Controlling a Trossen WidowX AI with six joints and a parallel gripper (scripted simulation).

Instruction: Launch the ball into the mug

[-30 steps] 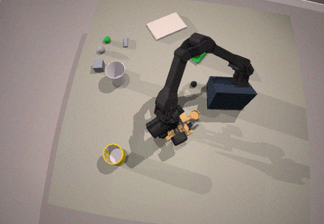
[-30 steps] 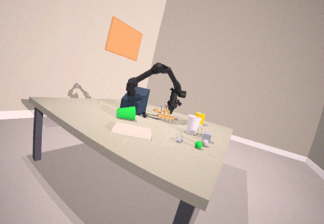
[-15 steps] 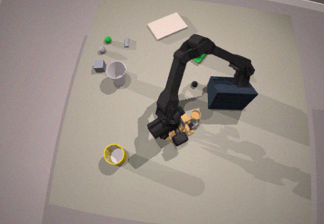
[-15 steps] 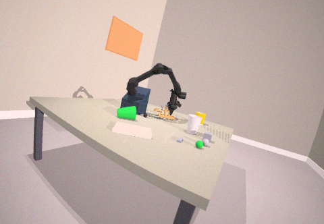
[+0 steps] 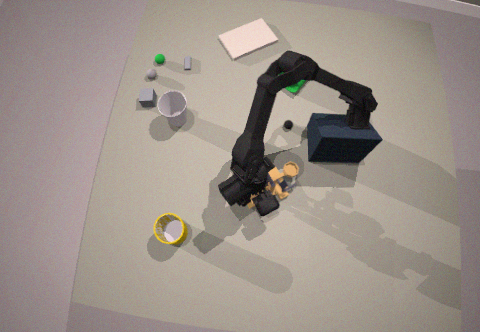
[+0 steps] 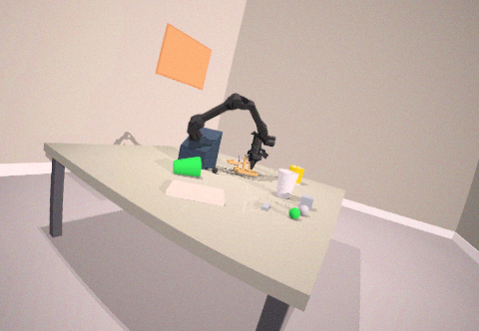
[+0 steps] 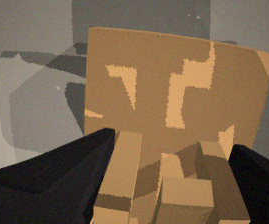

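Note:
The orange catapult [image 5: 291, 168] [image 6: 244, 172] [image 7: 150, 95] stands mid-table, partly hidden under the arm. Its round cup is at the upper right end in the top view, and no ball shows in it. My gripper [image 7: 174, 148] [image 6: 253, 165] points down, shut on the catapult's frame, one finger on each side. The yellow mug [image 5: 185, 232] [image 6: 297, 171] stands upright to the lower left in the top view, apart from the catapult. A black ball [image 5: 288, 124] [image 6: 215, 170], a green ball [image 5: 160, 59] [image 6: 294, 213] and a grey ball [image 5: 151, 74] [image 6: 304, 210] lie on the table.
A dark blue block [image 5: 337, 149] [image 6: 210, 147] is under the arm's base. A white cup [image 5: 177, 119] [image 6: 285, 183] stands near a grey cube [image 5: 147, 97] [image 6: 306, 202] and a small grey block [image 5: 187, 63] [image 6: 266, 206]. A pink slab [image 5: 248, 38] [image 6: 196, 192] and a green cylinder [image 5: 295, 86] [image 6: 188, 166] lie farther off.

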